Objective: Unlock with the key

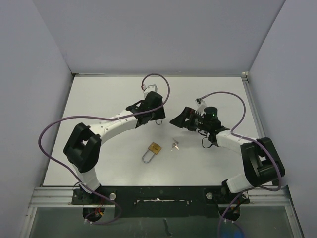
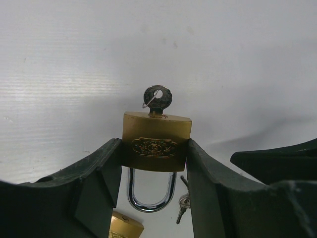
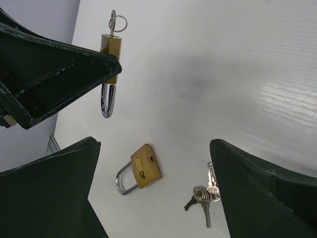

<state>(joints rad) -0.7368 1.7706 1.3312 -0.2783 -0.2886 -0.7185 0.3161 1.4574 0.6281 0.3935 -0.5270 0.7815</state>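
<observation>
My left gripper point(image 2: 153, 145) is shut on a brass padlock point(image 2: 156, 141), pinching its body by the two sides and holding it above the table. A key point(image 2: 157, 97) sticks in the keyhole of its far end, and its steel shackle point(image 2: 151, 198) points back toward the wrist with both legs in the body. The right wrist view shows this padlock point(image 3: 111, 47) and key point(image 3: 117, 22) at upper left. My right gripper point(image 3: 154, 144) is open and empty, hovering just right of the left gripper point(image 1: 157, 117) in the top view.
A second brass padlock point(image 1: 154, 148) lies flat on the white table below the grippers, also in the right wrist view point(image 3: 145, 166). A small bunch of keys point(image 1: 175, 145) lies just right of it, also in the right wrist view point(image 3: 203, 196). Grey walls enclose the table.
</observation>
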